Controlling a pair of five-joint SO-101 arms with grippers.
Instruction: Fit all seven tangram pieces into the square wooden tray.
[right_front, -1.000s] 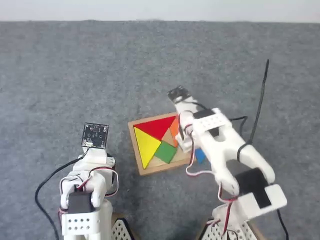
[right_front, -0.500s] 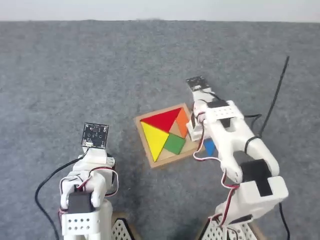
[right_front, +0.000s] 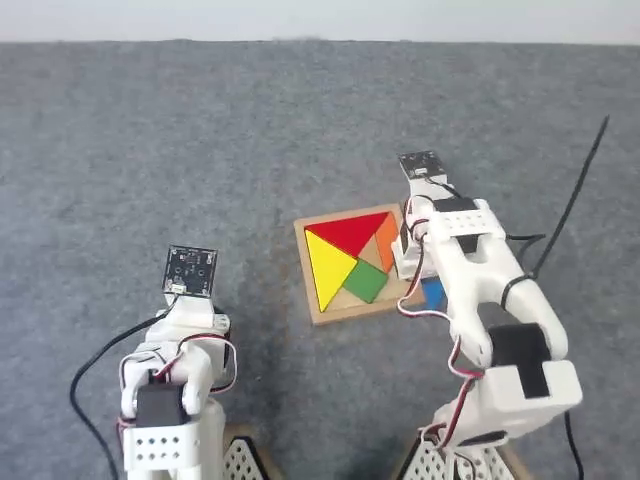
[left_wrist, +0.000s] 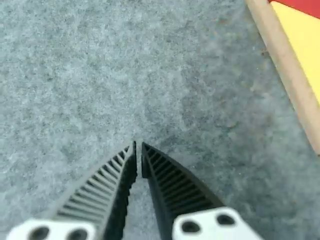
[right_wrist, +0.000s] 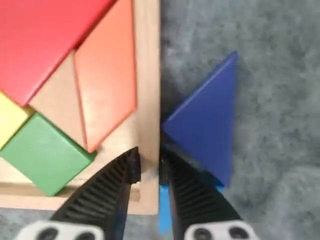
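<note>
- Wooden tray (right_front: 345, 314) lies on the grey carpet (right_front: 200, 130) near the middle of the table. It sits further toward the right arm's side than it did a second ago, and it has turned a little.
- Four pieces lie inside it, and they have kept their places in it as it slid:
  - the red triangle (right_front: 350, 232) along the far edge
  - the yellow triangle (right_front: 328, 265) on the left
  - the green square (right_front: 367, 282) at the near edge
  - the orange parallelogram (right_front: 386, 238) against the right rim
- A bare triangular patch of tray floor shows between the red, orange and green pieces.
- The right gripper (right_wrist: 148, 159) straddles the tray's right rim (right_wrist: 148, 75). One finger is inside the tray and the other outside. The jaws are drawn in until only the rim's width is left, pinching the wood.
- The right arm has swung rightward over the last second, taking the tray with it.
- The blue triangle (right_wrist: 210, 115) lies on the carpet outside the tray, one corner touching the rim. A sliver of a lighter blue piece (right_wrist: 163, 212) shows under the outer finger.
- The left gripper (left_wrist: 138, 146) hangs over bare carpet, well apart from the tray. Its jaws are nearly together with only a thin slit between them, and it holds nothing. The left arm has not moved.
</note>
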